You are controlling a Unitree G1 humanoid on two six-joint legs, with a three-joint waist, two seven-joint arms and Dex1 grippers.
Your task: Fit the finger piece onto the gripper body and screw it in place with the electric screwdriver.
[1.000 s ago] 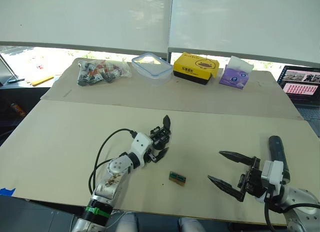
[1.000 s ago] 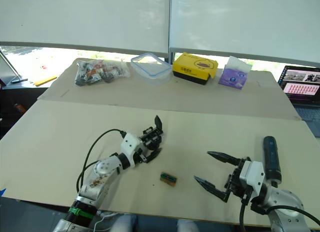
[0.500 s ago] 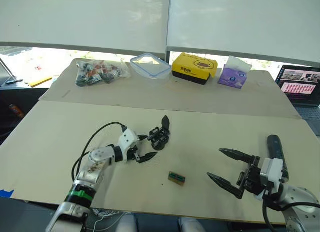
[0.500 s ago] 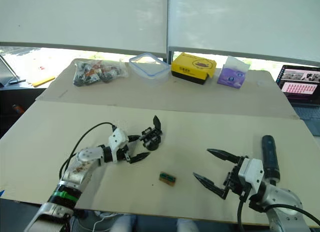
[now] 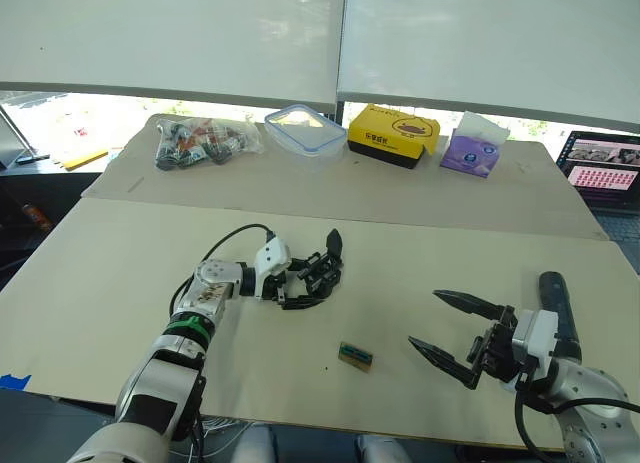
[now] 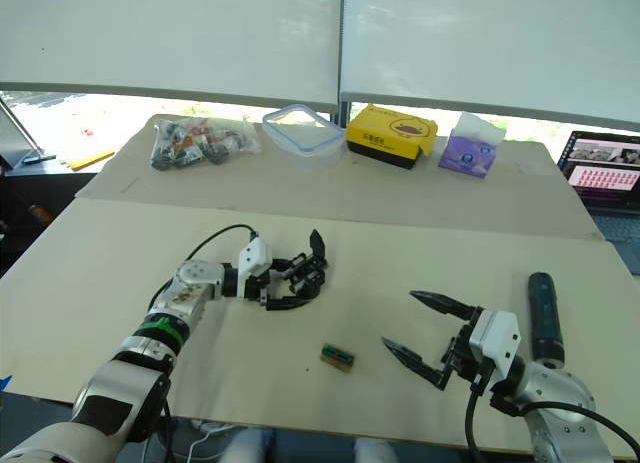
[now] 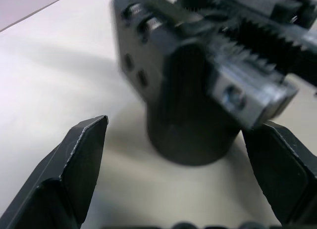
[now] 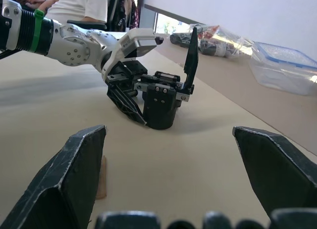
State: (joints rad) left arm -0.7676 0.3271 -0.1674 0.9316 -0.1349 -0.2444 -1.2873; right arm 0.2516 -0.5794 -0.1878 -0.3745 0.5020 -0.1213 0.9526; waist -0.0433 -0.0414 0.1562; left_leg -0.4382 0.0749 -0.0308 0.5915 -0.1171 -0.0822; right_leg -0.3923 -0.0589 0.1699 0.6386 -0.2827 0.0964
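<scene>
The gripper body (image 5: 322, 274), a chunky black block, stands mid-table. The finger piece (image 5: 334, 246), a pointed black blade, rises upright from its far side, also clear in the right wrist view (image 8: 190, 53). My left gripper (image 5: 304, 283) is open, one finger on each side of the gripper body (image 7: 188, 100) with a gap to each. My right gripper (image 5: 425, 319) hovers open at the front right, empty, pointing toward the gripper body (image 8: 161, 105). The electric screwdriver (image 5: 552, 299), a thick black cylinder, lies on the table beside my right arm.
A small green-and-brown block (image 5: 354, 356) lies between the grippers near the front. Along the far table are a bag of parts (image 5: 195, 143), a clear lidded container (image 5: 305, 133), a yellow box (image 5: 392, 135) and a purple packet (image 5: 472, 151). A laptop (image 5: 605, 173) sits far right.
My left arm has swung out to the left, so its open fingers now straddle the gripper body from the left side. The right gripper has barely moved.
</scene>
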